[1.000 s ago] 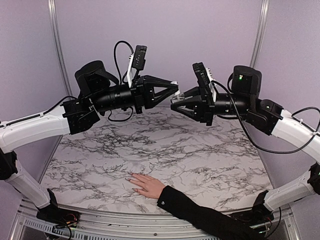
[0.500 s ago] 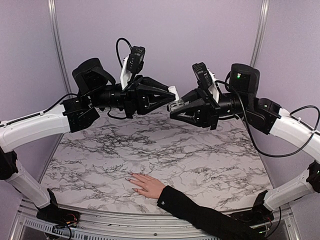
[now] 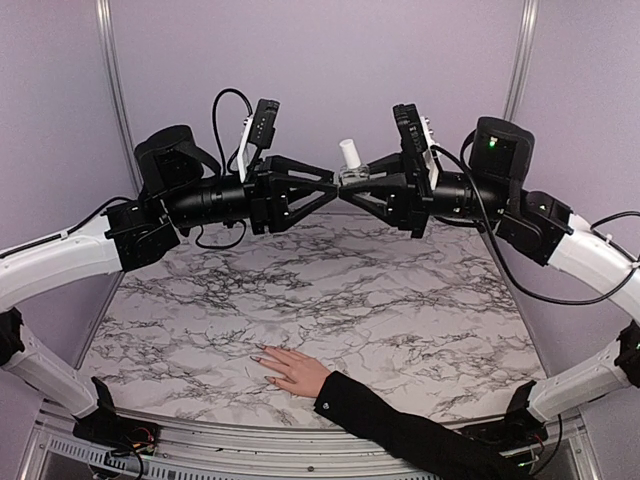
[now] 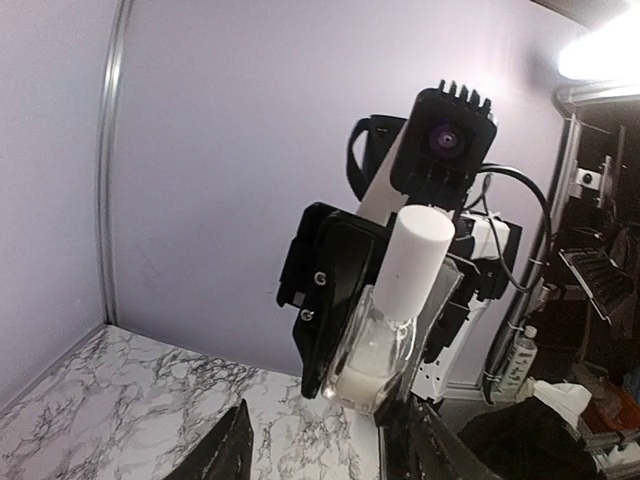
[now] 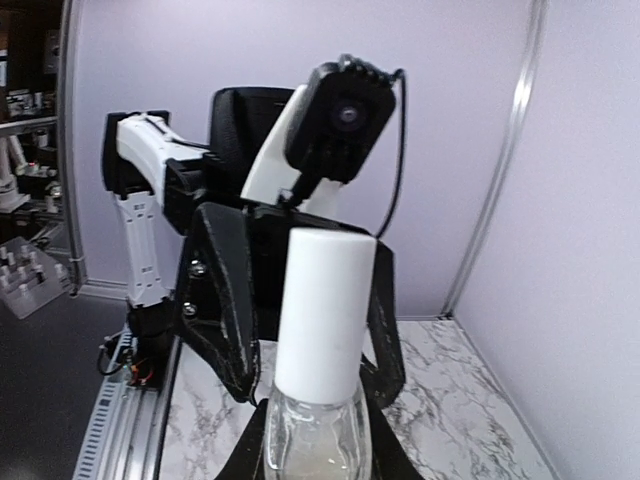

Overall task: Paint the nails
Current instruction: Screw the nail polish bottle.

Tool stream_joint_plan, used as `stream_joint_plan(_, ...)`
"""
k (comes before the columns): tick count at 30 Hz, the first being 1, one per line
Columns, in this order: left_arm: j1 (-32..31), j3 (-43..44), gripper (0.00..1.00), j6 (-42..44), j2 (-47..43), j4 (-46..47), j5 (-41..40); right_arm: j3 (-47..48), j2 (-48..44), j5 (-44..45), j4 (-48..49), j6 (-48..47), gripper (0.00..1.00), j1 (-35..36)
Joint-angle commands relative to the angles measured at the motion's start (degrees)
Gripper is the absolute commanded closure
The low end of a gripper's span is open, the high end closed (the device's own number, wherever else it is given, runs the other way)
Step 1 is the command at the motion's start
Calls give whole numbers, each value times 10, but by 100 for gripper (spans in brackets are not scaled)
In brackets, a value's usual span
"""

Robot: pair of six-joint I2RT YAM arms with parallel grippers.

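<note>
Lilac walls [image 3: 330,60] and a marbled table [image 3: 420,300] frame a job you have, by the look of it, barely started: the polish is unopened and no brush is out.

Your right gripper [image 3: 350,187] is clamped on the glass body of a small bottle [image 4: 385,340], holding it upright in mid-air with the white cap [image 4: 415,260] standing clear above the jaws. Your left gripper [image 3: 333,190] points straight at it, tip to tip. Its fingers [image 4: 228,450] are spread wide and hold nothing. From the right wrist they appear on either side of the cap, but they have not closed on it, and you cannot tell from these views whether they touch it.

Both arms are raised high over the middle of the table. Well below them, near the front edge, a pale hand [image 3: 295,372] in a black sleeve [image 3: 400,430] lies flat on the marble, fingers pointing left. The nails [image 3: 258,350] are too small here to show any colour.

What remains, as I judge it: grip and unscrew the cap, carry the brush down, and coat each nail.
</note>
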Motion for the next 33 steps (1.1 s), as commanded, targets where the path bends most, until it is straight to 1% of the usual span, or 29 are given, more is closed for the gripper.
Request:
stream_joint_plan(1,-5,-2,46,-16,-27,-23,-173,7,-17,227,5,-31,100,7)
stream_joint_plan(4,-11,10,46,-28,-19,-24,-223,-12,-14,302,8,-47,100,11)
stream_joint_plan(8,-18,45,45,-58,6,-23,-241,-27,-11,381,11,-67,100,21)
stream_joint_plan(10,-23,64,45,-73,23,-23,-246,-30,-9,406,11,-72,100,23)
stream_joint_plan(16,-32,118,45,-116,77,-23,-269,-36,-5,420,12,-84,100,32)
stream_joint_plan(23,-33,146,47,-144,110,-24,-276,-30,-2,432,3,-96,100,37)
stream_joint_plan(31,-34,162,53,-157,127,-24,-263,-28,4,446,-9,-113,100,43)
stream_joint_plan(33,-34,163,56,-157,127,-24,-264,-28,5,445,-10,-114,100,44)
